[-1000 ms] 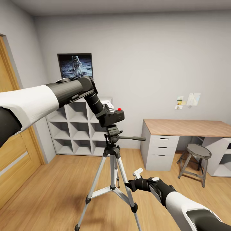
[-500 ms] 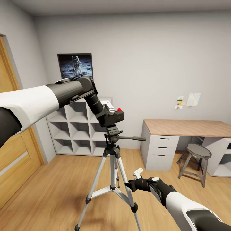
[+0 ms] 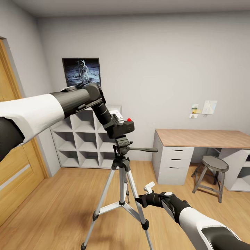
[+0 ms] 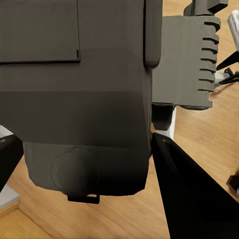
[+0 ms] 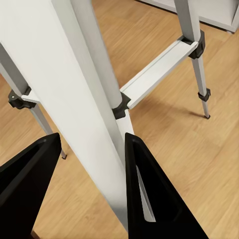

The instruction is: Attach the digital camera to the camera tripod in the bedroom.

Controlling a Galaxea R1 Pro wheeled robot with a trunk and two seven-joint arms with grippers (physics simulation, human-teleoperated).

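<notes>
The camera (image 3: 121,127), a small black body with a red button (image 3: 128,119) on top, sits just above the black head (image 3: 122,142) of the tripod (image 3: 121,180), which stands on the wood floor (image 3: 62,205) of the bedroom in front of the white cube shelf (image 3: 83,140). Whether the camera's base touches the head plate or hangs a hair above it cannot be told. The pan handle (image 3: 142,149) sticks out from the head toward the desk (image 3: 203,138).

The left arm reaches in from the door side, and the left gripper (image 3: 114,122) has its jaws pinched on the camera. In the left wrist view the camera's dark body (image 4: 74,99) takes up most of the frame, with one dark finger (image 4: 189,194) pressed along its side and the ribbed grey tripod head (image 4: 186,62) just past it.

The right gripper (image 3: 143,200) is low down at one of the silver legs (image 3: 136,203). In the right wrist view the pale leg (image 5: 84,114) runs between the two black fingers (image 5: 149,194); the jaws are spread to either side of it, and whether the pads touch the metal cannot be told. Other legs and a cross brace (image 5: 154,69) stand beyond on the floor.

An astronaut poster (image 3: 81,71) hangs on the grey wall above the shelf. A round stool (image 3: 210,173) stands by the desk.
</notes>
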